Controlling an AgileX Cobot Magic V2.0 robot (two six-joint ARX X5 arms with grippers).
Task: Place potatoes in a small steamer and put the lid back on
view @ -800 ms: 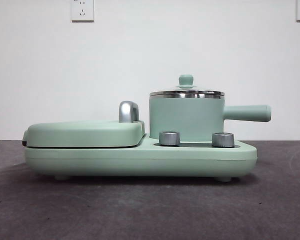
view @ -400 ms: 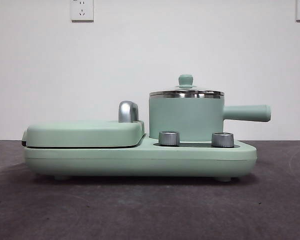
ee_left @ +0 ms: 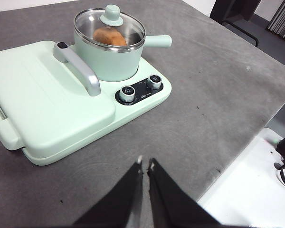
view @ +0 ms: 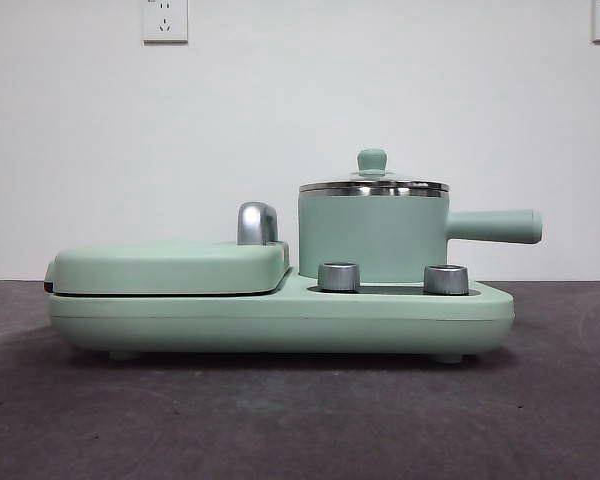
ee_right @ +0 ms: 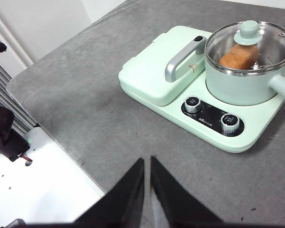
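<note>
Evidently nothing differs across the three front views; the job looks complete.
Left gripper (ee_left: 145, 164): low centre of its wrist frame, jaws pinched to a narrow slit, holding nothing, well back from the cooker.
Right gripper (ee_right: 147, 161): bottom centre of its own frame, likewise nearly closed and empty, parked over bare table (ee_right: 85, 95).
Dials (view: 339, 276): two, at the front of the base, untouched.
Steamer (view: 372, 240): right of centre in the front frame, handle pointing right.
Potato (ee_left: 109, 36): inside the steamer, seen through the glass.
Lid (view: 372, 186): seated level on the rim, knob up.
Meaning: both arms look withdrawn; no step seems left.
</note>
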